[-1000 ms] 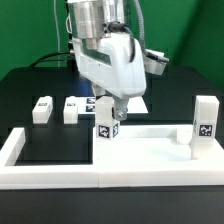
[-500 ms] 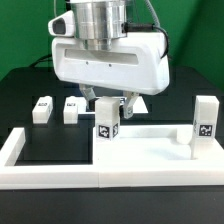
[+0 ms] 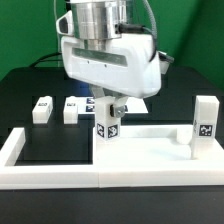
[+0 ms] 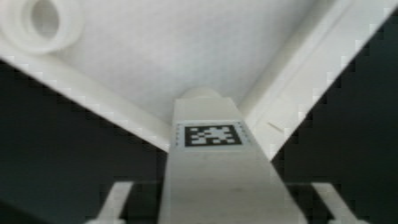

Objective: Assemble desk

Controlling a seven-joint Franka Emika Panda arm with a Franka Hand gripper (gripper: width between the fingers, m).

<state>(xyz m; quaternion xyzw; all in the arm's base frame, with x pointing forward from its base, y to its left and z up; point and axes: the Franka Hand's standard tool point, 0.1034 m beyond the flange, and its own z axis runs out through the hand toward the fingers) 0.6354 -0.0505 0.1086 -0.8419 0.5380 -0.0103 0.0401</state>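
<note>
The white tabletop [image 3: 150,148] lies flat inside the border wall. One tagged leg [image 3: 107,126] stands upright at its corner on the exterior view's left. My gripper [image 3: 108,107] is right above this leg. In the wrist view the leg [image 4: 214,165] runs between my fingers [image 4: 121,202], and the gripper [image 4: 217,206] is closed on it. The tabletop [image 4: 125,90] and one screw hole [image 4: 39,25] show beyond it. A second leg [image 3: 204,122] stands at the exterior view's right. Two more legs [image 3: 41,108] [image 3: 71,109] lie at the back left.
The low white U-shaped border wall [image 3: 60,176] runs along the front and both sides. The marker board [image 3: 133,103] lies behind the gripper, mostly hidden by the hand. The table top is black, with a green backdrop behind it.
The hand has turned about its vertical axis over the upright leg, first to broadside, now partly back. The leg has turned in place with the hand; the other parts have not moved.
</note>
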